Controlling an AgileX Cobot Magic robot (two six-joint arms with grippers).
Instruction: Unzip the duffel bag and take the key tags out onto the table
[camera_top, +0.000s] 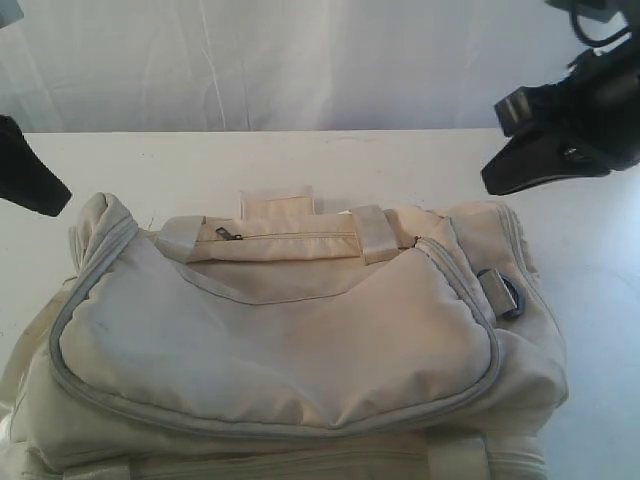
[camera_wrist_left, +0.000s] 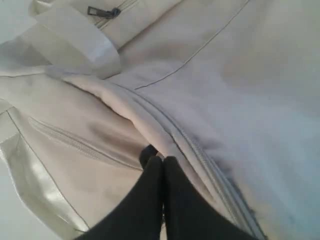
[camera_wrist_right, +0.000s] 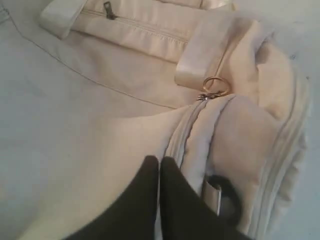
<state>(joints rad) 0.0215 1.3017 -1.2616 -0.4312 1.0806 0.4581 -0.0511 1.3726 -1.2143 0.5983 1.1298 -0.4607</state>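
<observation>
A white table fills the scene, with pale curtain behind it. A large cream bag lies on the table at the near edge, taking up most of the width. Its broad curved flap, edged in grey piping, faces up and is zipped shut. Along the bag's far side runs a narrow pocket with its own closed zip, crossed by two pale straps.

The left gripper is black, its two fingers pressed together with nothing between them. It sits at the bag's left end, tips aimed at the flap's seam; whether it touches the fabric cannot be told. The right gripper is also pressed together and holds nothing. It hangs in the air over the bag's right end, clear of it.

A grey loop sits on the bag's right end. A small metal ring lies at the right end of the flap's zip. A dark pull rests at the pocket zip's left end.
</observation>
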